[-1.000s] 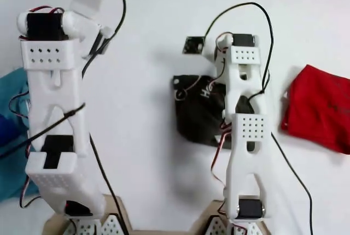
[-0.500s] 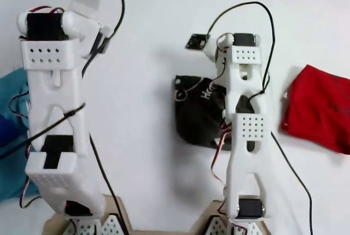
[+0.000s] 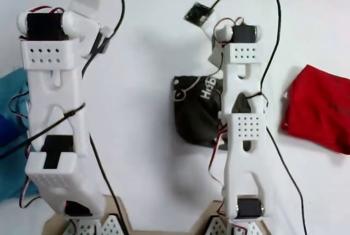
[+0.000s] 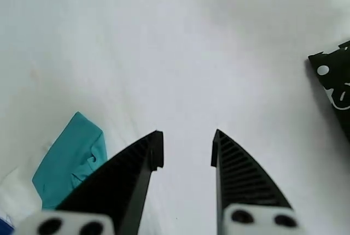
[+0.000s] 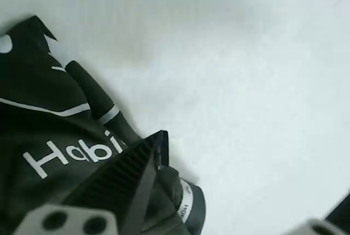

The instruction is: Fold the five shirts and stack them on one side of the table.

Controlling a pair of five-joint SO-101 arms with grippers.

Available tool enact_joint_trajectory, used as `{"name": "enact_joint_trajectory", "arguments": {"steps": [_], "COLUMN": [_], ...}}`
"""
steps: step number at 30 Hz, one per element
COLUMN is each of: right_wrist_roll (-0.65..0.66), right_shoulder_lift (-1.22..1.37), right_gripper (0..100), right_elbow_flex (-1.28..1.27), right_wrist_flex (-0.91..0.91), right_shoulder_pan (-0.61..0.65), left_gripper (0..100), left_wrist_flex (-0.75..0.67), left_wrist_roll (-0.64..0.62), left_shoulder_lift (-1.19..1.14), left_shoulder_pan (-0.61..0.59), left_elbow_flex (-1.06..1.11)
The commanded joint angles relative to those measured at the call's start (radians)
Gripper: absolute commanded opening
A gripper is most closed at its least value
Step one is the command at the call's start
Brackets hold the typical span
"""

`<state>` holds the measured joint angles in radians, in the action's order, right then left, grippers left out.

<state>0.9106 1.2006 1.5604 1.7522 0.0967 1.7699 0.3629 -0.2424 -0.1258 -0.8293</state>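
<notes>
A crumpled black shirt (image 3: 197, 109) with white print lies mid-table, partly under the right arm (image 3: 243, 131). In the right wrist view my right gripper (image 5: 254, 172) is open wide; one finger (image 5: 136, 169) hovers over the black shirt's (image 5: 49, 136) edge, the other shows at the frame corner. A red shirt (image 3: 320, 109) lies at the right edge. A teal shirt (image 3: 13, 136) lies at the left edge beside the left arm (image 3: 52, 109). My left gripper (image 4: 187, 136) is open over bare table, between the teal shirt (image 4: 71, 158) and the black shirt (image 4: 333, 82).
A darker blue cloth (image 3: 5, 128) lies on the teal shirt at the left edge. Black cables (image 3: 273, 33) loop around the right arm. Cardboard-mounted arm bases (image 3: 115, 221) sit at the near edge. Bare white table (image 3: 147, 82) separates the arms.
The right arm has stretched toward the far side, its wrist camera moving up the high view, so more of the black shirt is uncovered. The left arm has not moved.
</notes>
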Motion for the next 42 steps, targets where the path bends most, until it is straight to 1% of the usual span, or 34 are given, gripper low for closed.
{"name": "enact_joint_trajectory", "arguments": {"steps": [1,5,12,15,20,24,27,33,42], "right_wrist_roll": [-0.018,-0.02,-0.025,-0.014,0.023,0.026,0.063,0.06,-0.055], "right_shoulder_lift": [-0.031,-0.145,-0.527,-0.615,-0.559,-0.453,-0.377,-0.321,-0.314], "right_gripper": [49.5,49.5,49.5,49.5,49.5,49.5,49.5,49.5,49.3], "right_elbow_flex": [-0.098,-0.307,-0.647,-0.806,-0.898,-0.895,-0.895,-0.895,-0.887], "right_wrist_flex": [0.021,0.019,0.018,0.005,-0.087,-0.194,-0.239,-0.202,-0.174], "right_shoulder_pan": [0.007,0.021,0.036,0.039,0.015,-0.008,-0.01,0.007,0.015], "left_gripper": [17,17,17,17,17,17,17,17,17], "left_wrist_flex": [0.017,0.014,0.014,0.014,0.014,0.014,0.014,0.014,0.014], "left_wrist_roll": [-0.009,-0.009,-0.008,-0.008,-0.008,-0.008,-0.009,-0.009,-0.009], "left_shoulder_lift": [0.057,0.054,0.054,0.054,0.054,0.055,0.055,0.055,0.055], "left_shoulder_pan": [0.009,0.009,0.009,0.009,0.009,0.009,0.011,0.011,0.069], "left_elbow_flex": [-0.005,-0.004,-0.004,-0.004,-0.004,-0.004,-0.004,-0.004,-0.004]}}
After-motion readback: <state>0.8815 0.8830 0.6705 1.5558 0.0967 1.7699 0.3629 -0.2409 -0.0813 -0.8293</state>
